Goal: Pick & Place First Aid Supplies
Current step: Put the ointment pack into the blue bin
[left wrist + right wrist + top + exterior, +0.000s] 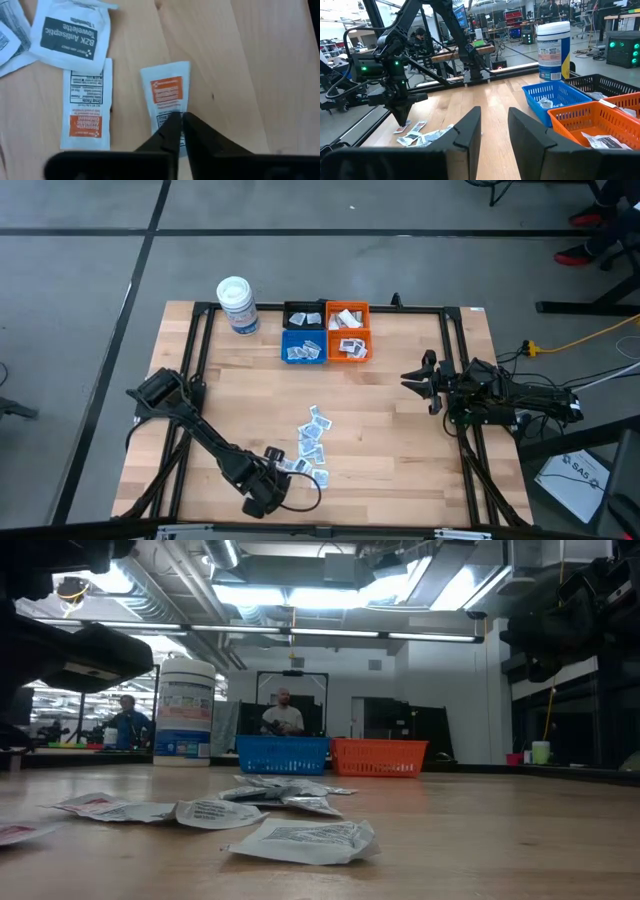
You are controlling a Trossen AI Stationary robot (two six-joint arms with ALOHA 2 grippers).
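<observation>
The left gripper [290, 467] sits low at the near edge of the wooden counter [400, 430], at the near end of the scattered first aid supplies [314, 442]. In the left wrist view its jaws are pressed together, tips resting on the end of an orange-labelled sachet [167, 97] that lies flat on the wood; whether the sachet is actually pinched cannot be told. Just beside that sachet lies a second orange-printed sachet [86, 110], and a larger towelette packet [70, 35] lies nearby, overlapping other packets at its edge. The remaining loose supplies run in a loose line from the gripper toward the middle of the counter. At the far side stand four small bins: a blue bin [303, 347], an orange bin [348, 333] touching it, a black bin [303, 317] behind the blue one, and a second orange bin behind the first; each holds some sachets. A white tub [237, 305] stands upright beside the bins. The right gripper [412, 377] waits above the right part of the counter, well apart from the supplies, with its jaws spread. In the low view two people [283, 712] show in the room beyond the counter.
</observation>
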